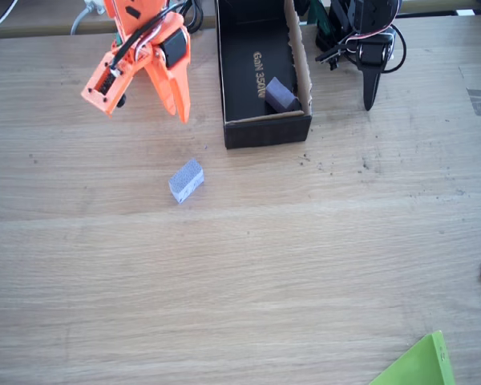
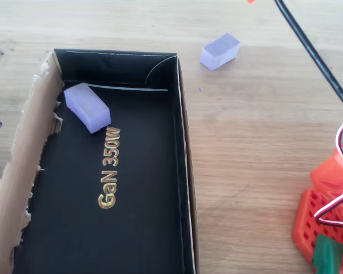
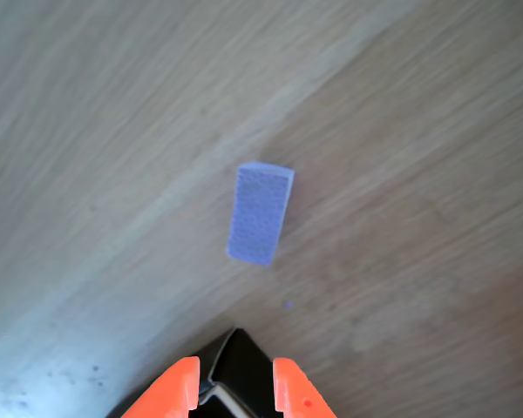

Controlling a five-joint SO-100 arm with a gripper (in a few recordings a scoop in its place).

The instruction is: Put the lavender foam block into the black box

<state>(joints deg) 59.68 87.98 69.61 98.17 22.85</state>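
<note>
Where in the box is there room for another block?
The black box has a bare floor from the gold lettering up toward the far end in the overhead view. The near corner by the torn brown wall is crowded: a grey-purple block sits there.

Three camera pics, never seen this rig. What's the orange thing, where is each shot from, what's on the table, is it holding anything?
The orange thing is a small robot arm, ending in a two-finger gripper. One picture comes from a fixed camera facing the table, one looks straight down from overhead, and one rides on the arm's wrist, so the orange fingertips sit at its bottom edge.

On the wooden table lies the lavender foam block, by itself in front of the gripper. Beside it stands the black box, open, with gold lettering on its floor and one torn brown wall. A darker purple block already lies inside it.

The gripper holds nothing; its fingers are apart, above the table and short of the block.
</note>
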